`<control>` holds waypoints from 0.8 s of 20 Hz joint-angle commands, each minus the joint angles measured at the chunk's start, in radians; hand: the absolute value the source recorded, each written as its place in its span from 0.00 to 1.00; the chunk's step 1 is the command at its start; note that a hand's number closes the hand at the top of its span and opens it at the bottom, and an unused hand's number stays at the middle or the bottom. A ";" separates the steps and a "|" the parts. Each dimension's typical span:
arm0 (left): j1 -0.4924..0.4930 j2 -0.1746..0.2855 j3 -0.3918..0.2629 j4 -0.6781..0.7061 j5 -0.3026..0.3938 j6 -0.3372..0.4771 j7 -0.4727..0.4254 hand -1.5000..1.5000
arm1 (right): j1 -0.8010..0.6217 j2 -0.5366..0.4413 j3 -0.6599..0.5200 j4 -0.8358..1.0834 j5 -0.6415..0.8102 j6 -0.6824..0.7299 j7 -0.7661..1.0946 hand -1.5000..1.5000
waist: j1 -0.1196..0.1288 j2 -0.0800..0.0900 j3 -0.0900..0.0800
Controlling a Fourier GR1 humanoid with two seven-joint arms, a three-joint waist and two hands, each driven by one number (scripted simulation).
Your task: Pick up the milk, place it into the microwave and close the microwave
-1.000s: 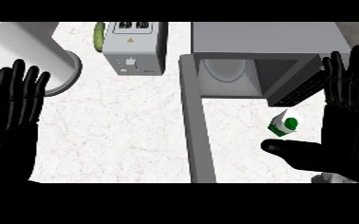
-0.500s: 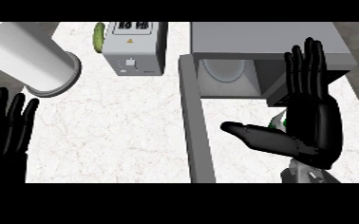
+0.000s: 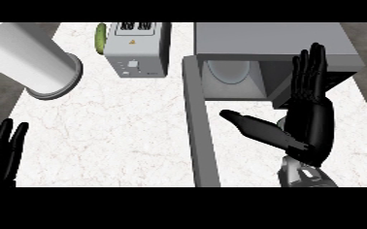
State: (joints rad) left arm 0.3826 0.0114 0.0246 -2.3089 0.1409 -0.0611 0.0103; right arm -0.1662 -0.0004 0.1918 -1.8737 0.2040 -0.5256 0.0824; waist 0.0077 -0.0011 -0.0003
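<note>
**Reaching for the milk: the grasp is not yet made**

At the near left edge the left hand (image 3: 10, 148) is resting low over the bench (image 3: 122, 126), its fingers pointing up, straight and slightly apart, holding nothing.

On the near right, the right hand (image 3: 313, 126) is hovering just in front of the microwave's mouth. Its fingers are standing straight up and close together, and its thumb is stretching well out to the left. It is wide open and clamping on nothing. The milk is not showing plainly. By my reading it is standing on the bench behind that palm, just outside the oven's opening, but the hand is covering the spot and I cannot tell whether they are touching.

Beside the thumb, the microwave door (image 3: 199, 136) is hanging fully open, showing edge-on as a long grey strip running toward the viewer. Behind it the microwave (image 3: 272, 41) is showing its cavity, with the pale turntable (image 3: 228, 72) lying bare inside.

Farther back and to the left, a toaster (image 3: 136, 53) is sitting with a small green thing (image 3: 101, 38) at its side. A large white cylinder (image 3: 36, 58) is standing well apart from it, toward the far left corner.

So the first step, the pick-up, is the one in hand. The next move is calling for the fingers and thumb to be closing round the carton. A lift and a short carry back into the cavity come after that, and the door is waiting for last.
</note>
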 commanded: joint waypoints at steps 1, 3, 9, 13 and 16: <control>0.028 0.030 0.083 0.011 0.088 -0.055 -0.022 0.00 | 0.024 -0.025 -0.055 0.011 0.011 -0.003 0.008 0.00 | -0.003 0.000 0.000; 0.045 -0.007 0.033 0.029 0.039 -0.060 -0.072 0.00 | 0.138 -0.015 -0.045 0.000 -0.053 0.023 -0.094 0.00 | -0.005 0.000 0.000; 0.063 -0.010 0.025 -0.015 0.018 -0.049 -0.046 0.00 | 0.089 0.000 -0.116 0.168 -0.126 -0.008 -0.202 0.00 | -0.002 0.001 0.001; 0.194 0.019 0.082 -0.096 0.118 -0.107 -0.064 0.00 | 0.113 -0.010 -0.203 0.219 -0.183 0.051 -0.240 0.00 | 0.003 0.000 0.000; 0.180 -0.003 0.044 -0.013 0.063 -0.117 -0.126 0.00 | 0.127 0.000 -0.234 0.299 -0.199 0.036 -0.325 0.00 | 0.000 0.000 0.000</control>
State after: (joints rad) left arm 0.5254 0.0103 0.0479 -2.3368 0.1898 -0.1367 -0.0777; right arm -0.0531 -0.0133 -0.0057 -1.6620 0.0367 -0.4835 -0.1732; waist 0.0067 -0.0038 -0.0023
